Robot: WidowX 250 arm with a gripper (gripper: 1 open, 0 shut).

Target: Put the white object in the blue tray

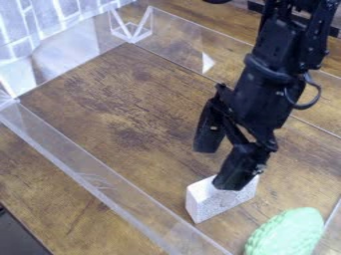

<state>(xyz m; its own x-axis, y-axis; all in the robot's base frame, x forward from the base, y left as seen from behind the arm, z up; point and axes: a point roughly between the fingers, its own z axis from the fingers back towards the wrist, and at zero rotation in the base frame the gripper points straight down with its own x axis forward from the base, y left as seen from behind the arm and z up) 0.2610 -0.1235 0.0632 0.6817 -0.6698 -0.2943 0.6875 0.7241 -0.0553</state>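
The white object (220,198), a small plain block, lies on the wooden table surface near the front clear wall. My black gripper (222,166) hangs just above it, pointing steeply down. Its jaws stand open, with one finger (209,129) to the left and the other finger (241,167) reaching down to the block's top. Nothing is held between them. The blue tray is out of view.
A bumpy light-green lump (286,234) lies at the lower right corner. Clear plastic walls (94,164) fence the wooden surface along the front-left and the back (173,35). A grey tiled wall (40,25) is at the upper left.
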